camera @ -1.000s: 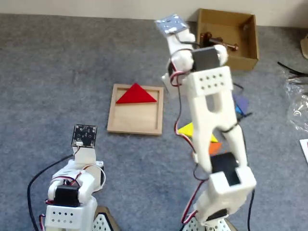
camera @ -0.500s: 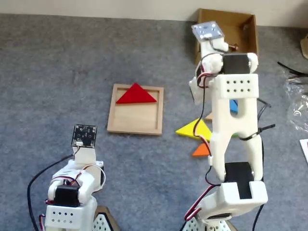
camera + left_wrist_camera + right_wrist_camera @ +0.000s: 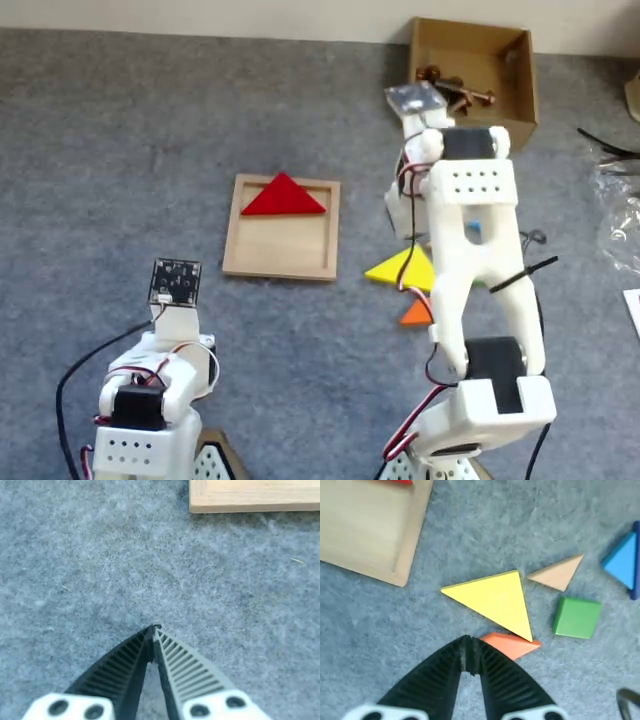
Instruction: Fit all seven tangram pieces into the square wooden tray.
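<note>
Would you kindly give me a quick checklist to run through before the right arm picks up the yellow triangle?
1. Right gripper open for grasping: not ok, shut.
2. Yellow triangle free of neighbours: not ok, orange piece lies against it.
3. Room in the tray: ok, just the red triangle inside.
4. Left gripper away from the tray: ok, shut above the carpet.

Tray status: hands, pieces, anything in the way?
Left hand shut, empty, short of tray. Right hand shut, empty, by orange piece. Red triangle in tray; yellow triangle outside. No obstruction seen.
</note>
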Robot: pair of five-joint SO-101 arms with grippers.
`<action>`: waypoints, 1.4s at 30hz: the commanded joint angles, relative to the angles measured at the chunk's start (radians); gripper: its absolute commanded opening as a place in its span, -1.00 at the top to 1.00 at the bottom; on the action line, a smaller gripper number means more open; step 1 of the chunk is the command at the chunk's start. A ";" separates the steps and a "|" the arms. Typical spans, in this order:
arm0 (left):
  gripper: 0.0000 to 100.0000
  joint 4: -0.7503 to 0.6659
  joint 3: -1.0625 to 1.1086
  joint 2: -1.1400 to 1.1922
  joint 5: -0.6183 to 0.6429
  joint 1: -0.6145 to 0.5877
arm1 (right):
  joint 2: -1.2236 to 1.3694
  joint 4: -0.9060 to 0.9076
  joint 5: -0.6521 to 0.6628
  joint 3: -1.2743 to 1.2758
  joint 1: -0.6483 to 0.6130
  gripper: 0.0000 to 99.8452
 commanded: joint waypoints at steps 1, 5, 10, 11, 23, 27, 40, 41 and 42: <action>0.99 -0.003 0.019 -0.007 0.006 0.016 | -0.062 -0.079 -0.009 0.081 -0.004 0.98; 0.99 -0.003 0.019 -0.007 0.006 0.016 | -0.064 -0.191 -0.063 0.214 -0.002 0.98; 0.99 -0.003 0.019 -0.007 0.006 0.016 | -0.065 -0.205 -0.063 0.278 -0.001 0.98; 0.99 -0.003 0.019 -0.007 0.006 0.016 | -0.065 -0.206 -0.063 0.282 -0.001 0.98; 0.99 -0.003 0.019 -0.007 0.006 0.016 | -0.209 -0.420 -0.072 0.496 0.038 0.99; 0.99 -0.003 0.019 -0.007 0.006 0.016 | -0.303 -0.527 -0.072 0.621 0.038 0.99; 0.99 -0.003 0.019 -0.007 0.006 0.016 | -0.285 -0.644 -0.071 0.714 0.038 0.99; 0.99 -0.003 0.019 -0.007 0.006 0.016 | -0.272 -0.644 -0.071 0.714 0.038 0.99; 0.99 -0.003 0.019 -0.007 0.006 0.016 | -0.263 -0.644 -0.071 0.713 0.038 0.99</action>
